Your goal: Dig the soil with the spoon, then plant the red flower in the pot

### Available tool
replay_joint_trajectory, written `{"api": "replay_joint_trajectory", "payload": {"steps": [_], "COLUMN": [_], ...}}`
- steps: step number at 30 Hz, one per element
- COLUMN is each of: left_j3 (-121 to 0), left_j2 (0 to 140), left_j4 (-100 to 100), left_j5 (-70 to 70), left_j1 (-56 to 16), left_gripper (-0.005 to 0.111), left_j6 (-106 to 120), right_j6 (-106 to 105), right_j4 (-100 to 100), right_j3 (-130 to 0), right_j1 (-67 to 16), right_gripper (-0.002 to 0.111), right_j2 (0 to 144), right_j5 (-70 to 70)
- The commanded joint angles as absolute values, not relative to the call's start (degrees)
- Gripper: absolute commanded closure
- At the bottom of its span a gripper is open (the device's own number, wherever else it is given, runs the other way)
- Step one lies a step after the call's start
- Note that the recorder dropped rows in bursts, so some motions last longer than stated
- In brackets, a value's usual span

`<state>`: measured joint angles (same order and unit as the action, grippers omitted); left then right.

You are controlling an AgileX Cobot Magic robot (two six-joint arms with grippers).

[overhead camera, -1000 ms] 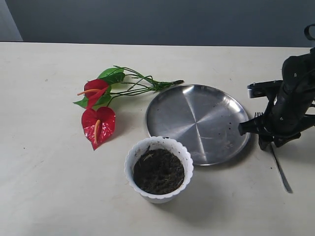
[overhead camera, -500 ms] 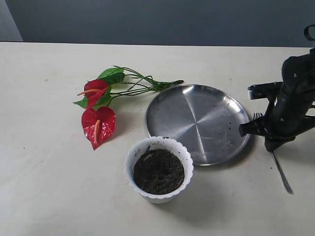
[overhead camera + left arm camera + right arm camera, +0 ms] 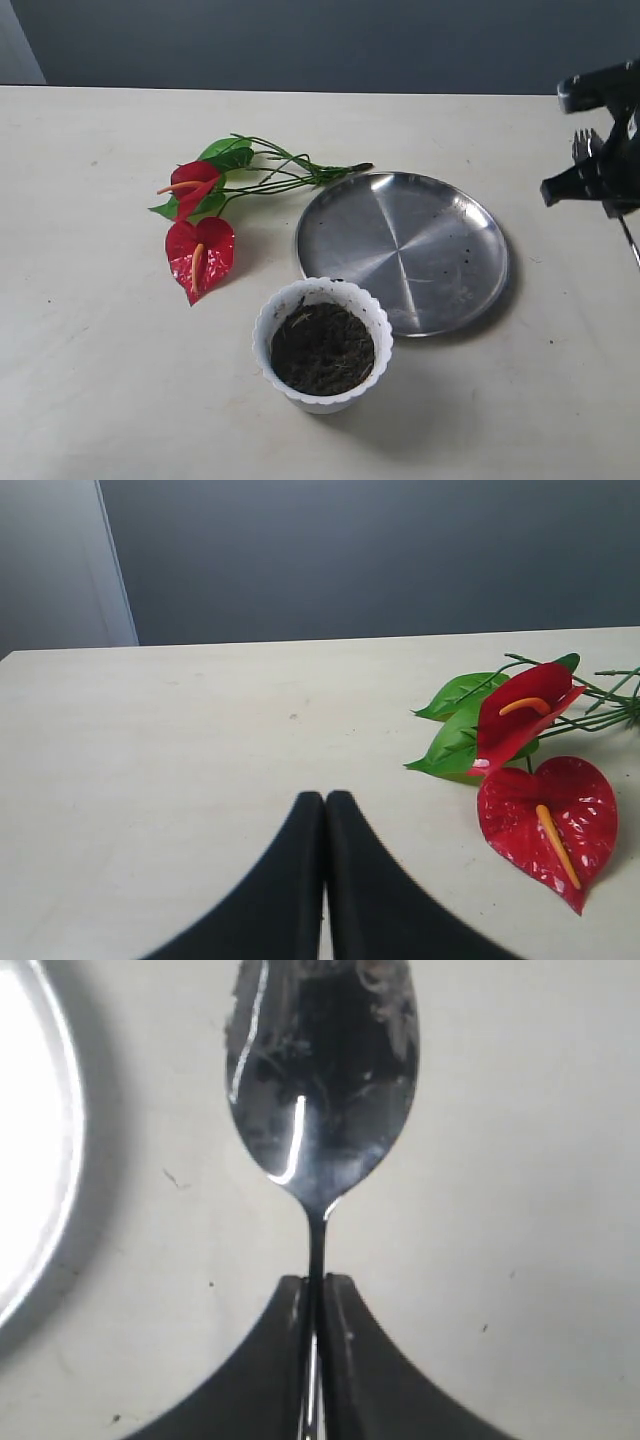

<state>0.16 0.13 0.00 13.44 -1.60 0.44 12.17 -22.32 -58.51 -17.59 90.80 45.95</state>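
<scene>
My right gripper (image 3: 598,150) hangs above the table at the far right, shut on the thin handle of the silver spoon (image 3: 582,146). In the right wrist view the fingertips (image 3: 338,1295) pinch the handle just behind the spoon's bowl (image 3: 320,1080). The white scalloped pot (image 3: 268,322) stands front centre, filled with dark soil (image 3: 322,348). On the table to the left lies the red flower (image 3: 200,250), stems pointing right. The left wrist view has my left gripper (image 3: 324,798) shut on nothing, high over bare table, with the red flower (image 3: 545,815) off to one side. The exterior view does not show the left gripper.
A wide shiny steel plate (image 3: 400,245) lies between the pot and my right gripper, with a few soil crumbs on it; its rim (image 3: 30,1160) shows in the right wrist view. A grey wall runs behind the table's far edge.
My right gripper has risen from the table beside the plate and moved up and to the right, lifting the spoon off the surface. Pot, flower and plate have not moved.
</scene>
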Motion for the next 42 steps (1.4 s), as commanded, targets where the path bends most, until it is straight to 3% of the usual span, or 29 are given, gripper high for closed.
{"api": "replay_joint_trajectory", "payload": {"steps": [1, 16, 21, 33, 42], "left_j3": [0.00, 0.00, 0.00, 0.00, 0.00], "left_j2": [0.00, 0.00, 0.00, 0.00, 0.00], "left_j4": [0.00, 0.00, 0.00, 0.00, 0.00], "left_j5": [13.31, 13.31, 13.31, 13.31, 13.31], "left_j1": [-1.84, -1.84, -1.84, -1.84, -1.84], "left_gripper": [0.106, 0.106, 0.106, 0.106, 0.106], "left_j6": [0.39, 0.39, 0.39, 0.39, 0.39], "right_j6": [-0.63, -4.23, -7.48, -13.59, -14.81], "right_j4": [-23.58, -71.61, -80.55, -73.78, -73.53], "right_j3": [-60.17, -60.31, -60.31, -59.76, -46.93], "right_j1": [-23.88, -62.95, -72.63, -82.84, -85.30], "right_gripper": [0.109, 0.109, 0.109, 0.109, 0.109], "right_j2": [84.30, 82.45, 86.08, 96.35, 95.47], "right_j5": [47.06, 62.38, 68.27, 69.96, 69.96]}}
